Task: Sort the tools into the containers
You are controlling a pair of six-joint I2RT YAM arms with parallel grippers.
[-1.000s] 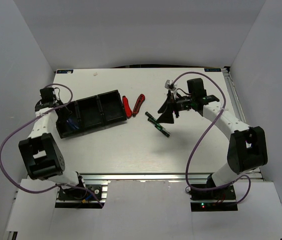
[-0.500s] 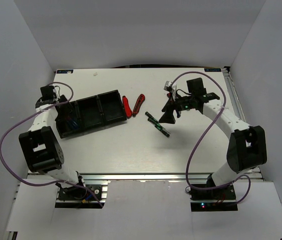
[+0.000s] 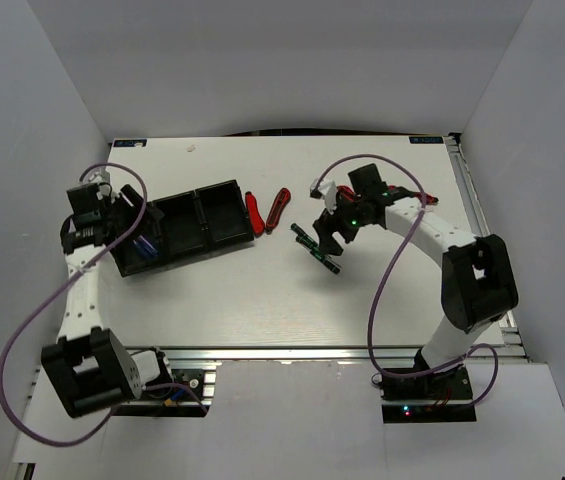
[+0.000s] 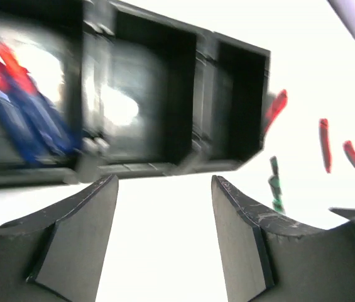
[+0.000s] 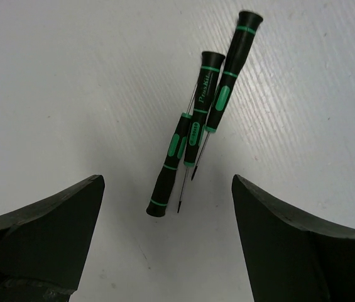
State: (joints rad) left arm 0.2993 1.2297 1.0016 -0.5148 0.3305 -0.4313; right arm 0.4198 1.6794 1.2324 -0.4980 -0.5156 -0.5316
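While the left gripper (image 3: pixel 132 222) hangs over the left end of the tray (image 4: pixel 203 100), its jaws stand wide apart with nothing between them. Its wrist view is blurred, but it shows only bare table (image 3: pixel 262 300) between the two fingers (image 4: pixel 76 239), with the tray's near wall just ahead of them. The tray lies aslant on the left half of the table, its three compartments in a row. The blue screwdrivers (image 4: pixel 29 116) lie in the left compartment, the one nearest this gripper. The middle and right compartments look dark and are empty.

Just off the tray's right end lie two red cutters (image 3: pixel 254 210), side by side on the table and a little apart from each other. The nearer one is just beside the tray's corner.

Right of the cutters, three green screwdrivers (image 5: pixel 193 135) lie bunched on the table, overlapping, one pointing the opposite way to the other two. The right gripper (image 5: pixel 168 195) hovers over them, spread wide and gripping nothing. In its wrist view the bundle lies between the two fingers (image 5: pixel 39 245), clear of both.
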